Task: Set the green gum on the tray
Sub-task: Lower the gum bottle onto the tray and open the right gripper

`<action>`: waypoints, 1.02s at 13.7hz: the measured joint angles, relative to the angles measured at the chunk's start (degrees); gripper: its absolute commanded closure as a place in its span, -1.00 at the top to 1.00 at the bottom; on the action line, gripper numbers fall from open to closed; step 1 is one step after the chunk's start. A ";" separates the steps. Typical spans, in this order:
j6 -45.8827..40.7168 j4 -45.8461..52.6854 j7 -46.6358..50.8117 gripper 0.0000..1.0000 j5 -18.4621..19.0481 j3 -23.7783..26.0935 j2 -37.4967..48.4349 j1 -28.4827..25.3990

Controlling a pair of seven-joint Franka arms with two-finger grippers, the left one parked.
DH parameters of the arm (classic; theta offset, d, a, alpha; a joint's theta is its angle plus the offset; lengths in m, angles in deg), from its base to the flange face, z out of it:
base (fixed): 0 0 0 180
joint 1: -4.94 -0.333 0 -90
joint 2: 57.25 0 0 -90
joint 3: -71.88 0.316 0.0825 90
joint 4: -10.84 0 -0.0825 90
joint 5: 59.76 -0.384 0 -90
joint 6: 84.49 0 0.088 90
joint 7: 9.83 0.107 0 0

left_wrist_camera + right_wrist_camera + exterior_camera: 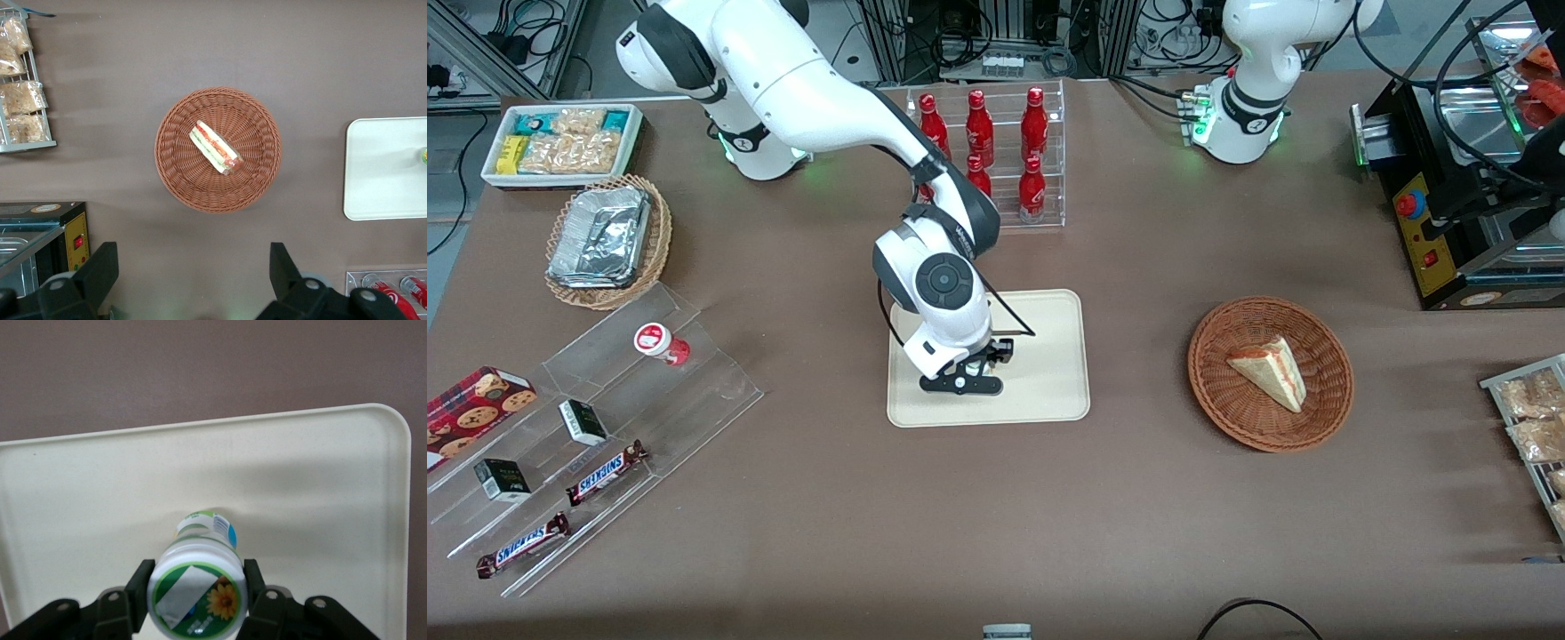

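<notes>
1. The pincer (pixel 197 600) is closed on the green gum (pixel 198 587), one finger pressed against each side of the canister just under its white lid.
2. In the front view the pincer (pixel 963 373) hangs low over the tray (pixel 1049 373), above the part nearer the working arm's end of the worktop (pixel 996 498); the canister itself is hidden there by the wrist.
3. The wrist camera shows the gum upright above the bare cream floor of the tray (pixel 320 493); whether its base touches the tray cannot be told.
4. A red-lidded canister (pixel 660 342) stands on a clear stepped rack (pixel 694 391) toward the working arm's end.
5. A wicker basket (pixel 1325 391) holding a sandwich wedge (pixel 1272 372) sits toward the parked arm's end.
6. Red bottles (pixel 1034 116) stand in a clear rack, farther from the front camera than the tray.
</notes>
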 measured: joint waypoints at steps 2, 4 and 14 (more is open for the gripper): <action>0.54 0.00 0.13 -1.00 0.00 0.00 -0.77 -0.11; 1.39 0.00 0.25 -0.73 0.00 0.00 -1.52 -0.16; 3.17 0.65 0.38 1.00 0.00 0.00 -2.61 -0.55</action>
